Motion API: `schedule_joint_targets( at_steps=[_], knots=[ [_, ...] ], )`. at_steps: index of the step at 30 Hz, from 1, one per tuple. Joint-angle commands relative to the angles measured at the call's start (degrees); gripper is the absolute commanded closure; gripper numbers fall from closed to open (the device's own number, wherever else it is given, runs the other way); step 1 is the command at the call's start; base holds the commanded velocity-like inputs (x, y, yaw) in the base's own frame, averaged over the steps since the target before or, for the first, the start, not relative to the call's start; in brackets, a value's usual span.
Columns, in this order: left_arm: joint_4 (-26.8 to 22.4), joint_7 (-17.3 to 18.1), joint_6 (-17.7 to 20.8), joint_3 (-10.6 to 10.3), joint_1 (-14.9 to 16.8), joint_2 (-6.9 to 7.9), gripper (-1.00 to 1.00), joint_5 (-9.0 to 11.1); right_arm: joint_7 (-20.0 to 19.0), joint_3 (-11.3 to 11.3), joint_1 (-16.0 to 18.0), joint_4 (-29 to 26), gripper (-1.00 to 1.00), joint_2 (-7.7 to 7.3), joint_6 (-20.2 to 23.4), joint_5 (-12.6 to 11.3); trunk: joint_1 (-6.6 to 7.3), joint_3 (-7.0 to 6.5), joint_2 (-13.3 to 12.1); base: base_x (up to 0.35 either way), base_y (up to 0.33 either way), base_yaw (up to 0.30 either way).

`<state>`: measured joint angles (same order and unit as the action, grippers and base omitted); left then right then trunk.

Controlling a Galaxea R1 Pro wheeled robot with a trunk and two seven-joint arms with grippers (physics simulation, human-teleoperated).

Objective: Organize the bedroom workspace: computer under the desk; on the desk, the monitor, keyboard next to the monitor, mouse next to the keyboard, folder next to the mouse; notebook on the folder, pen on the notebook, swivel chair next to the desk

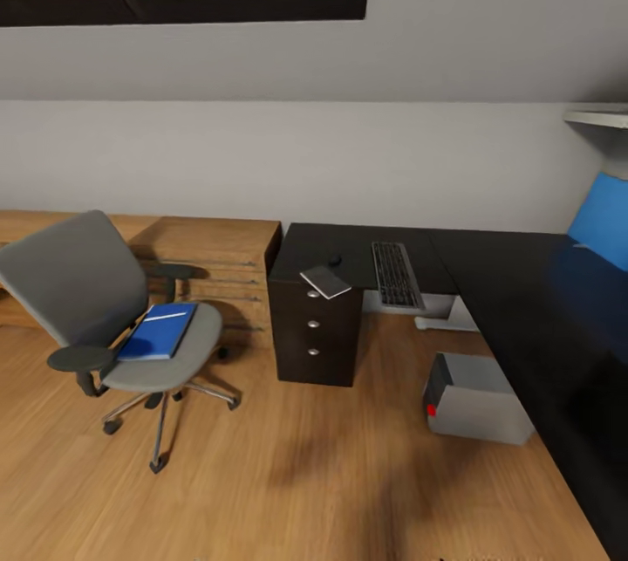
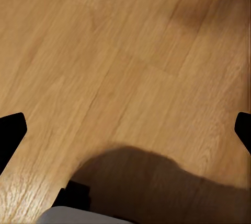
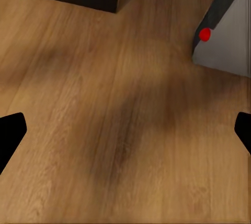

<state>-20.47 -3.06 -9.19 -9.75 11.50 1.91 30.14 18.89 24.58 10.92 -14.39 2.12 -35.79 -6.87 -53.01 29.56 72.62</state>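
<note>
Sitting on the swivel chair (image 1: pixel 131 317) seat left of the desk (image 1: pixel 515 299): blue folder (image 1: pixel 158 331). On the desk: keyboard (image 1: pixel 395 274), mouse (image 1: pixel 334 260), notebook (image 1: pixel 325 281) overhanging its edge. Computer (image 1: pixel 475 398) on floor beside it. Both grippers' (image 2: pixel 125 130) (image 3: pixel 125 130) jaws spread wide, holding nothing, over wood floor (image 2: pixel 120 67).

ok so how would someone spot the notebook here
Find the black-topped desk and go to its end above the three-drawer unit. The notebook lies flat there, overhanging the front edge. It is a dark grey slab, unlike the round black mouse and the keyboard.
</note>
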Motion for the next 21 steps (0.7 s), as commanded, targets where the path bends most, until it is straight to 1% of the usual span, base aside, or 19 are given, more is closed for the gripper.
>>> schedule_joint_targets(
  at_steps=[1,4,10,15,21],
  knots=[
    [0.0,-0.3,-0.2,-0.5,0.0,-0.06,-1.0,0.4,0.2,0.5,0.1,0.1,-1.0,-0.03,-0.2,-0.6,0.0,0.11,0.0,0.051,0.001,-0.232],
    [0.0,-0.3,-0.3,-0.4,0.0,-0.57,-1.0,0.3,0.2,0.5,0.1,0.1,-1.0,-0.03,-0.2,-0.6,0.0,0.27,0.0,0.023,0.0,-0.239],
    [-0.1,-0.3,-0.3,-0.4,0.0,-0.71,-1.0,0.3,0.2,0.5,0.1,0.1,-1.0,-0.01,-0.2,-0.6,0.0,0.58,0.0,0.037,0.0,-0.242],
    [0.0,-0.3,-0.3,-0.5,0.0,-0.68,-1.0,0.4,0.2,0.5,0.1,0.1,-1.0,-0.01,-0.3,-0.6,0.0,0.92,0.0,0.27,0.0,-0.185],
    [0.0,-0.3,-0.3,-0.5,0.0,-0.75,-1.0,0.4,0.1,0.7,0.1,0.1,-1.0,0.06,-0.4,-0.5,0.0,1.13,0.0,0.317,0.0,-0.057]
  ],
)
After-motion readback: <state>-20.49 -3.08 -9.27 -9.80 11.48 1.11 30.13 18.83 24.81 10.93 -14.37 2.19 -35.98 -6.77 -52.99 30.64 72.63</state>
